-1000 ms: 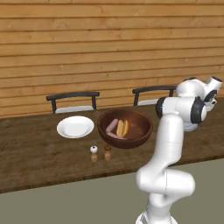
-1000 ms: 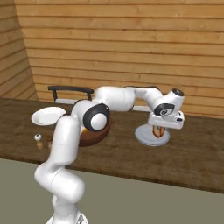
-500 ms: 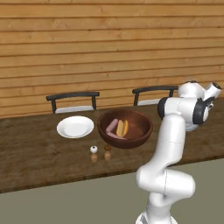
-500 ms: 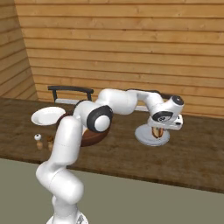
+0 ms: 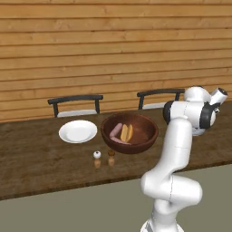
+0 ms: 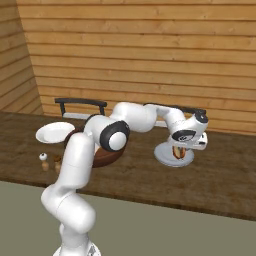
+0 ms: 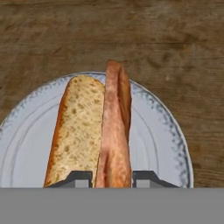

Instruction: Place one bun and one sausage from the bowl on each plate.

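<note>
A: Worktop (image 5: 36,158), bowl (image 5: 145,135) mid-worktop, right plate (image 7: 157,131) already has a bun (image 7: 76,127). Where's your sausage (image 7: 114,131)?

B: Still in the bowl; one half of the bun is pinched by the pincer (image 7: 112,178).

A: Looks soft, probably slippery. Grip mid-length, gently.

gripper (image 6: 183,150) lower over plate (image 6: 162,157)

Hand (image 7: 112,176) clamps one half of bun (image 7: 78,127) over plate (image 7: 157,131).
</note>
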Motion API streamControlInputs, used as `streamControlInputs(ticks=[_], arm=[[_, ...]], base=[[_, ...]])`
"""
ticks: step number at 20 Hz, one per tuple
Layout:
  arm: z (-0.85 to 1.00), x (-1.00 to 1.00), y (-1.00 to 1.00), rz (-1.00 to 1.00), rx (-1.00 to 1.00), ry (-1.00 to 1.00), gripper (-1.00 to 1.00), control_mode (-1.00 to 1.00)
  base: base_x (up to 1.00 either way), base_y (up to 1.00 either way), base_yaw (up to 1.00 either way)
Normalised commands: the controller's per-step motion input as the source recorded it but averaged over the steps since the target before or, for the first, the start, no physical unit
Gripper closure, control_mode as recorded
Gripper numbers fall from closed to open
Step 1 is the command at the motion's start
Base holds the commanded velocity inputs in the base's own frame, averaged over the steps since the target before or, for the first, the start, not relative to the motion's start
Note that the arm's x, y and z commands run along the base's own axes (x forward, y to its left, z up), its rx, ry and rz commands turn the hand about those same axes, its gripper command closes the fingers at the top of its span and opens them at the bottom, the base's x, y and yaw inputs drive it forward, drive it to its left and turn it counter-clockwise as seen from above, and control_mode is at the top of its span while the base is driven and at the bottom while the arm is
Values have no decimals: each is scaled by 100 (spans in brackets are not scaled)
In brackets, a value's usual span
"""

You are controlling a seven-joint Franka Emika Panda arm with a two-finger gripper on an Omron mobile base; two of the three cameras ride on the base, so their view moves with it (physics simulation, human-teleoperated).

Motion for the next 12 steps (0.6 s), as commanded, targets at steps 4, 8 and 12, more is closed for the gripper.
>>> streamControlInputs(ticks=[4, 8, 12], arm=[[0, 0, 0, 0, 0, 0, -100, -100], [2, -1, 0, 0, 0, -1, -100, -100], [37, -3, 4, 0, 0, -5, -100, -100]], base=[[0, 0, 0], [0, 0, 0], [0, 0, 0]])
